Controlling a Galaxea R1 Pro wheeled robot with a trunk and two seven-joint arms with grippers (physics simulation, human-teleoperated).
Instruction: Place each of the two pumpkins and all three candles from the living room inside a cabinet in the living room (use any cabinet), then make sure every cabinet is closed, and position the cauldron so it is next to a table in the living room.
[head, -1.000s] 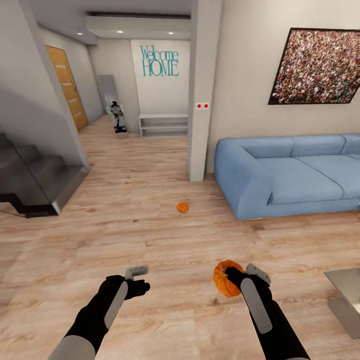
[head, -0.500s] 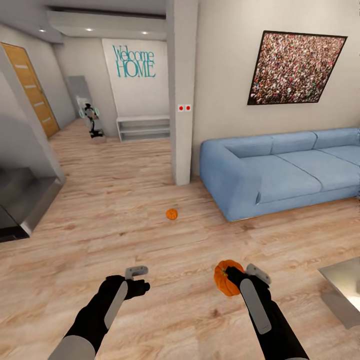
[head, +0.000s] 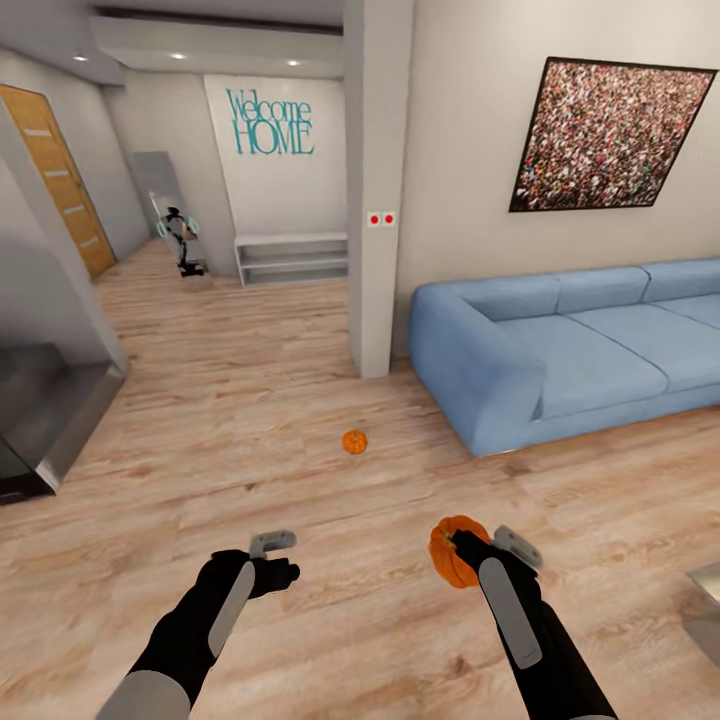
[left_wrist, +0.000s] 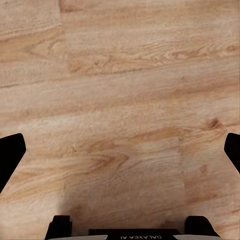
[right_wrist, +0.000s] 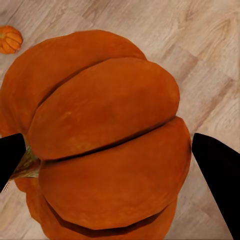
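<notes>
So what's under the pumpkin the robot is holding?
Wooden floor lies below the held pumpkin in the right tool, with another pumpkin farther off. The patch directly beneath is hidden.

Left hand (head: 272, 560) open, right hand (head: 478, 550) clamped.

Bright, even render light across the room, no harsh glare. Small ceiling spots (head: 178, 57) glow in the far hallway. Soft shadow pools on the wood floor (left_wrist: 125, 100) near the camera in the left wrist view. The walls and pillar (head: 378, 180) lean outward, a wide-angle stretch at the edges. Far details look slightly soft, possibly from low resolution.
</notes>
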